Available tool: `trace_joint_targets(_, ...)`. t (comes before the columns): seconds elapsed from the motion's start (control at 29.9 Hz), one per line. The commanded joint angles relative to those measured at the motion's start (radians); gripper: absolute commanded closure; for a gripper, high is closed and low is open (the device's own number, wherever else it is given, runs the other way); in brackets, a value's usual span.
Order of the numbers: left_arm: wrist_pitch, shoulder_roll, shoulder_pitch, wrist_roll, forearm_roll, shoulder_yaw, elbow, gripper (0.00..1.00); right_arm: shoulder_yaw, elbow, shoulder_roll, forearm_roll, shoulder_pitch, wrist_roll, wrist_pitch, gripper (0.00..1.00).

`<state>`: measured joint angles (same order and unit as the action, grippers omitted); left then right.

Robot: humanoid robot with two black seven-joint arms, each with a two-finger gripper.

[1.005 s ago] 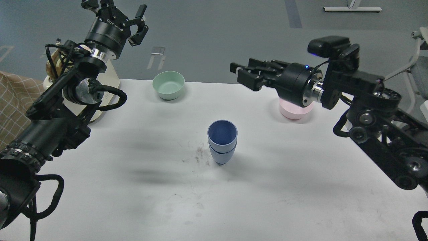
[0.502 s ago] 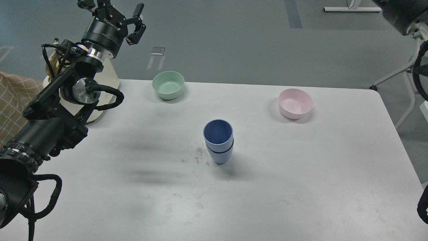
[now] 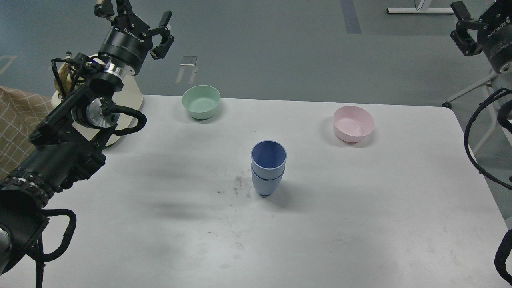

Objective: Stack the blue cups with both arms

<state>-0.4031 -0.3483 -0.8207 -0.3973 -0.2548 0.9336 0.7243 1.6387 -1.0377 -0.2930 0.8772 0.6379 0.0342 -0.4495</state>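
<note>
The two blue cups [image 3: 268, 173] stand nested one inside the other, upright, in the middle of the white table [image 3: 360, 224]. Nothing touches them. My left gripper [image 3: 136, 14] is raised high at the far left, beyond the table's back edge, with its fingers spread open and empty. My right gripper [image 3: 474, 18] is raised at the top right corner, far from the cups. Only one splayed finger [image 3: 460, 11] of it shows, and nothing is held.
A mint-green bowl [image 3: 201, 101] sits at the back left of the table and a pale pink bowl [image 3: 354, 124] at the back right. A cream-coloured object [image 3: 126, 100] stands at the back left edge behind my left arm. Dark scuff marks [image 3: 240, 185] lie left of the cups.
My right arm has swung from above the pink bowl up and out to the top right corner. My left gripper barely moved. The cup stack shifted slightly to the right.
</note>
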Motion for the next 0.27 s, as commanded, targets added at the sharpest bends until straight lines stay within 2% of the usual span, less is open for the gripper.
trace_joint_targets(0.0,0.000,0.000,-0.002,0.000,0.000,0.001,0.000,0.02,0.001,0.004,0.018,-0.082,-0.047,0.013,-0.005,0.00)
trace_joint_targets(0.23,0.000,0.006,0.000,-0.002,0.003,0.001,0.000,0.02,0.009,0.002,0.051,-0.185,-0.067,0.015,-0.029,0.00)
